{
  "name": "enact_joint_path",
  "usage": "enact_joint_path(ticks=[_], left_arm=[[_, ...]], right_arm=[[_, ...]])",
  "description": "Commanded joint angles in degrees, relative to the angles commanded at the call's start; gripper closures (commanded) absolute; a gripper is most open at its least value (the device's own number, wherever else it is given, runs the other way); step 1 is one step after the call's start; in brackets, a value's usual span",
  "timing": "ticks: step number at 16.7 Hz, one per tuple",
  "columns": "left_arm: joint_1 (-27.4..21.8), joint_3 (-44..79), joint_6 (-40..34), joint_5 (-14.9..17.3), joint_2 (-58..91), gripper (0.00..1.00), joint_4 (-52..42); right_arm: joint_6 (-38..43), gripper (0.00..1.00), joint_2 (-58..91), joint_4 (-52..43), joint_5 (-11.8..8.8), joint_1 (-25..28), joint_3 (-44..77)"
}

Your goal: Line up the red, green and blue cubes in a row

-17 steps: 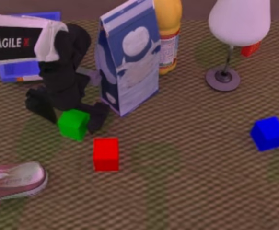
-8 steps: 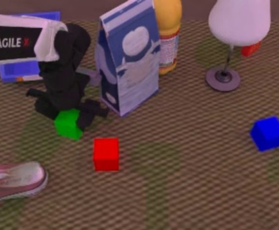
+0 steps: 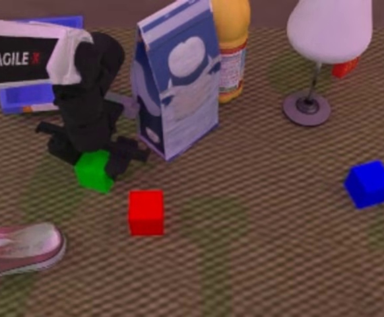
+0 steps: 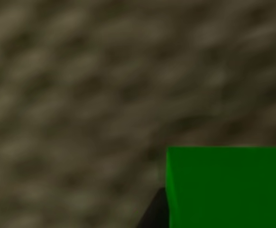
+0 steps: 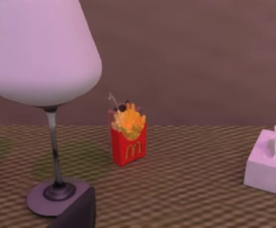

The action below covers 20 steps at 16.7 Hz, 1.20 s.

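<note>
While the left end effector (image 3: 94,160) sits low on the worktop (image 3: 258,264), its fingers seem clamped on the green cube (image 3: 93,170) between them. The red cube (image 3: 146,212) lies just beside it; the blue cube (image 3: 369,183) lies well apart.

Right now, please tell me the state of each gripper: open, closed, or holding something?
Left gripper: closed on the green cube.
Right gripper: cannot be told; only a dark edge shows in its wrist view.
</note>
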Motion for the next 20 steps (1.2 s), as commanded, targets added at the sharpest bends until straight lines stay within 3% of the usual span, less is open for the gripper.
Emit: enact_joint_path(ticks=[4,11,16,20], left_arm=[[0.02,1.32,-0.05,0.04,-1.75,1.0,-1.5],[0.88,8.88,-0.07,0.0,-6.19,1.0,-13.78],[0.54,9.09,-0.13,-0.03,-6.23,1.0,-14.03],[-3.17,11.04,-6.51,-0.22,-5.27,1.0,-15.26]], right_arm=[[0.0,0.0,0.0,0.0,0.0,0.0,0.0],[0.0,0.0,0.0,0.0,0.0,0.0,0.0],[0.0,0.0,0.0,0.0,0.0,0.0,0.0],[0.0,0.0,0.0,0.0,0.0,0.0,0.0]])
